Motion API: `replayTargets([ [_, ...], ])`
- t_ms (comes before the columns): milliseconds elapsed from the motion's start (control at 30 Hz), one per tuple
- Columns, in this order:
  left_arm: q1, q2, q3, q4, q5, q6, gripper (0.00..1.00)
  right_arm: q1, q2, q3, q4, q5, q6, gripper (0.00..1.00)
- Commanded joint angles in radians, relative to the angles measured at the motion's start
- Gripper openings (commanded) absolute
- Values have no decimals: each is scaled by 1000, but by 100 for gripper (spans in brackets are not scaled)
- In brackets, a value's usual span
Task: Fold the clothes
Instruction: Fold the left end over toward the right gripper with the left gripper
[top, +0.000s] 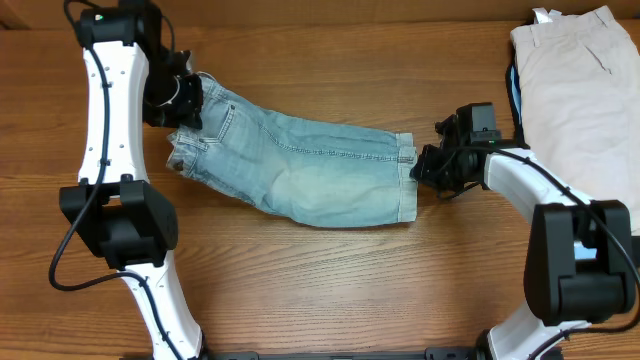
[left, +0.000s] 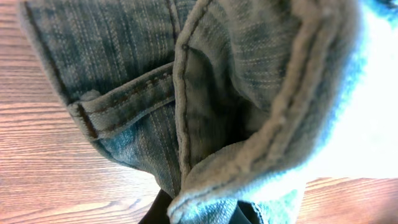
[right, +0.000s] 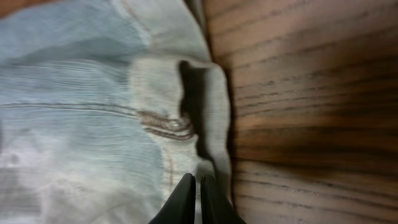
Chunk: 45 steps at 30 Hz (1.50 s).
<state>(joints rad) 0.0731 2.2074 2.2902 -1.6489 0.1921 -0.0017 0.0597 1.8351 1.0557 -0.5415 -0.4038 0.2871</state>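
Observation:
The faded light-blue denim jeans (top: 300, 165) lie folded lengthwise across the middle of the table, waistband at the left, hems at the right. My left gripper (top: 180, 100) is at the waistband end, shut on a bunched fold of denim (left: 211, 193); the waistband and a belt loop (left: 124, 99) fill its wrist view. My right gripper (top: 425, 165) is at the hem end, its fingers (right: 198, 193) shut on the thin hem edge (right: 205, 118) of the jeans.
Beige trousers (top: 585, 90) lie at the far right of the wooden table (top: 330, 280), with a sliver of bright blue garment (top: 514, 85) at their left edge. Both arm bases stand at the front edge.

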Motion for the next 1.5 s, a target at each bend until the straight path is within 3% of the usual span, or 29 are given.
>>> replayTargets([
  [0,-47,-5,52,-8,15,-18,4,5,56,-9,23,11,-7,8],
  [433,-248,-5,52,38,15,-97,4,5,126,-9,24,11,-7,7],
  [933,-483,-4,52,206,18,-345,4,5,126,-9,22,11,-7,7],
  [1467,-613,-3,50,294,-14,-391,6,5,126,-9,20,11,-7,7],
])
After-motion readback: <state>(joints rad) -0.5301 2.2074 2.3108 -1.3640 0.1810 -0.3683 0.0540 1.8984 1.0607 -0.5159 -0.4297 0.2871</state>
